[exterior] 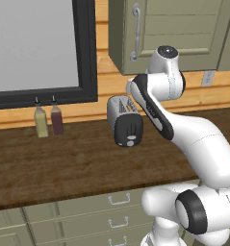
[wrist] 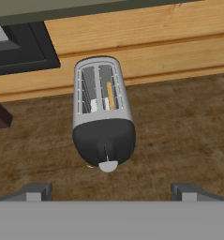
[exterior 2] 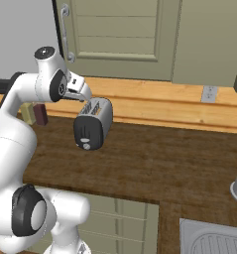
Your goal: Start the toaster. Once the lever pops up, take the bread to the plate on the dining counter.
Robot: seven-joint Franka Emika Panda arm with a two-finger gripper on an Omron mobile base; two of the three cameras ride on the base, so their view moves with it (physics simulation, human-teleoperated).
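**Desk:** Where do things stand in this frame?

**Photographer:** The toaster (wrist: 103,115) sits at centre frame in the hand view, on the dark wood countertop (wrist: 179,122), black end panel toward the camera. The lever (wrist: 108,165) juts from the bottom of that panel. A thin tan edge in the right-hand slot looks like the bread (wrist: 110,95). The gripper (wrist: 111,191) hangs at the lower edge, fingers spread wide, holding nothing.

**Desk:** How will they handle?

**Photographer:** My read: the lever is small, stiff and smooth, so press squarely down on its tab or a fingertip slips off. The slice is likely light and crumbly; pinch the exposed top edge across its thin faces, gently.
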